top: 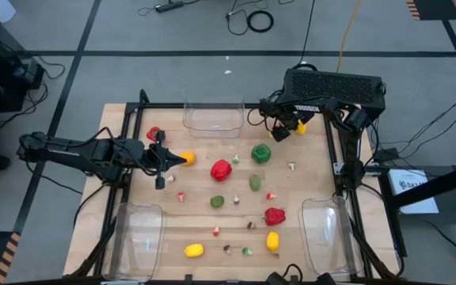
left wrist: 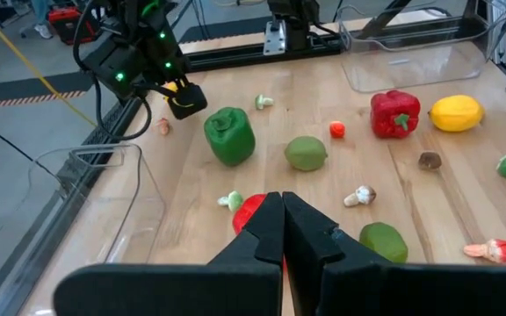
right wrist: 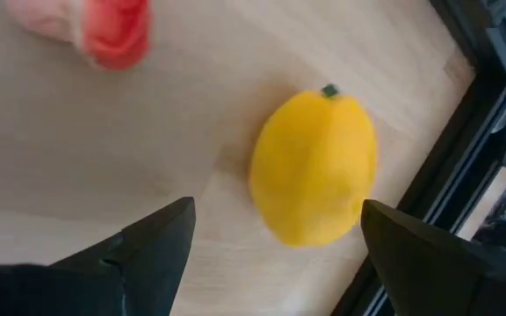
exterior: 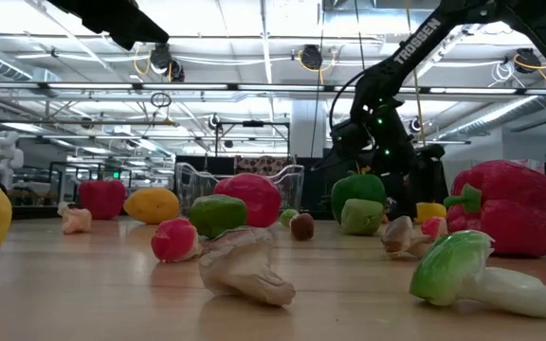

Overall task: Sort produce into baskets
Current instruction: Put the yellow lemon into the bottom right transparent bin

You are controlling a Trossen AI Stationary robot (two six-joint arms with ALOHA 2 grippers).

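While the left gripper point(top: 160, 159) is resting with fingers together, the right gripper point(right wrist: 275, 230) is hovering, fingers apart, over a yellow lemon point(right wrist: 314, 168) on the bench point(right wrist: 77, 158).

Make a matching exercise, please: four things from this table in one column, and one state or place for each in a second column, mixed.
Things:
1. left gripper
2. right gripper
3. green pepper
4. far basket

States or places:
a. open, over a lemon
b. empty, at the far edge
c. shut, holding nothing
d. on the wood, near the right gripper

Pairs: 1-c, 2-a, 3-d, 4-b
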